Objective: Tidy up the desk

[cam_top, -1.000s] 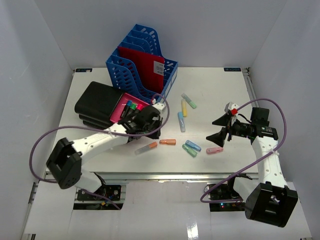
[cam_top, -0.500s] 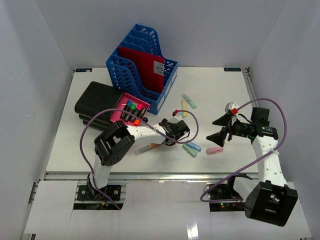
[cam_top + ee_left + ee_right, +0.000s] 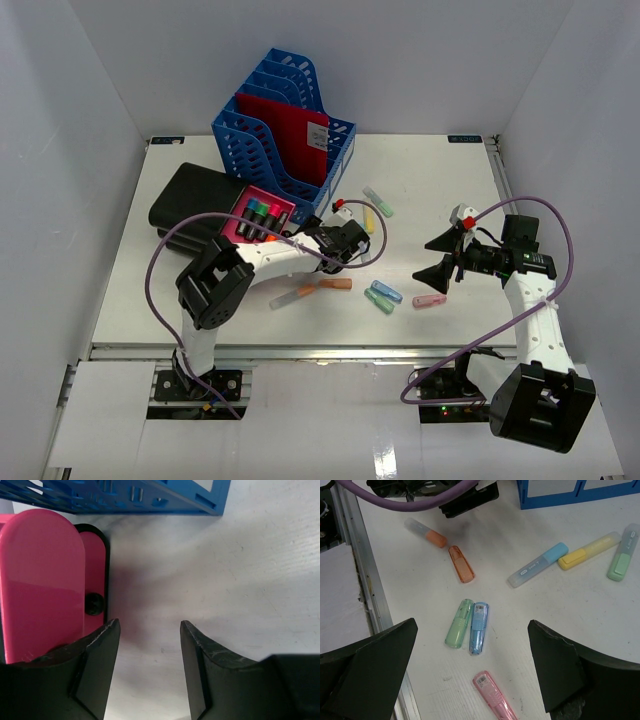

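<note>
Your left gripper (image 3: 345, 240) hovers open-jawed and empty, low beside the pink tray (image 3: 40, 580), arm bent inward. Your right gripper (image 3: 441, 258) gapes wide above the highlighters (image 3: 480, 628). The desk (image 3: 440, 180) lies under both.

Left wrist view: blue file rack (image 3: 150, 495) is running off the top edge. Pink tray (image 3: 40, 580) is running off the left edge, and a finger (image 3: 95, 670) of the left gripper (image 3: 148, 625) is masking its lower part. Right wrist view: pink highlighter (image 3: 492, 697) is getting clipped by the bottom edge. Top view: rack slots are hiding the lower part of the red folder (image 3: 290, 130); pink tray is covering the right end of the black case (image 3: 190, 200).
</note>
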You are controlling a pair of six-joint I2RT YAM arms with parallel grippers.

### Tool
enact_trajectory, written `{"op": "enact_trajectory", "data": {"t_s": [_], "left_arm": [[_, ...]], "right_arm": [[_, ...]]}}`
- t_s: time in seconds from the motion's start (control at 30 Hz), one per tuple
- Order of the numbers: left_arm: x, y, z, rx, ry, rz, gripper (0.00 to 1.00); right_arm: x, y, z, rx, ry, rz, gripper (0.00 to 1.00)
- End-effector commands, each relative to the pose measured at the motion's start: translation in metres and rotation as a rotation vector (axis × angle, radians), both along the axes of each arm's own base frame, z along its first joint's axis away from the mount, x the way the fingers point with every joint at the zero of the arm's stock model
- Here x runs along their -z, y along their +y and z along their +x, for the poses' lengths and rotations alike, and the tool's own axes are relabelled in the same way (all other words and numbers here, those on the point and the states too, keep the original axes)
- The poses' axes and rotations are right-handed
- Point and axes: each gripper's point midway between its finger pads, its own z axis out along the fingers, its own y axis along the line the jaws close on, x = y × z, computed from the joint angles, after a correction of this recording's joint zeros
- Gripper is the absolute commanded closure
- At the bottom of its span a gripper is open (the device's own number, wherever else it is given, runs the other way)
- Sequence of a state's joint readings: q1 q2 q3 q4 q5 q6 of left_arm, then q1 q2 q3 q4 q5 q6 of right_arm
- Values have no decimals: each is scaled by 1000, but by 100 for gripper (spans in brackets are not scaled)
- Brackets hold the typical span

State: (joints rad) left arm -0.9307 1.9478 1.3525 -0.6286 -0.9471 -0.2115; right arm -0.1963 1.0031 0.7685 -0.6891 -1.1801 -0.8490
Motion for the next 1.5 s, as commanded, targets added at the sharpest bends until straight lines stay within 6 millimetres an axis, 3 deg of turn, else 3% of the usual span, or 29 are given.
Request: {"op": "enact_trajectory", "data": {"t_s": [0.0,0.17,0.3,0.43,0.73,1.03,1.27,1.47], "left_arm": [[-56,20,16,-64,-113,-35,36],[-82,28,24,-83,-148,-72,35],[-90,43,32,-115,-152,-101,35],[-88,68,39,-164,-133,-122,35],[-86,101,48,-224,-114,-163,33],[-87,95,49,-211,-94,-219,35],[-67,66,19,-127,31,-415,49],[-46,83,14,-187,12,-325,61]], "right_arm": [[-2,2,-3,-11,-3,21,2],[-2,2,-3,-14,-4,22,2],[-3,2,-3,-13,-4,21,2],[-3,2,-3,-12,-5,22,2],[-2,2,-3,-11,-3,22,2],[-2,1,-3,-8,-2,23,2],[-2,1,-3,-9,2,29,2],[-1,1,-3,-10,8,30,2]]}}
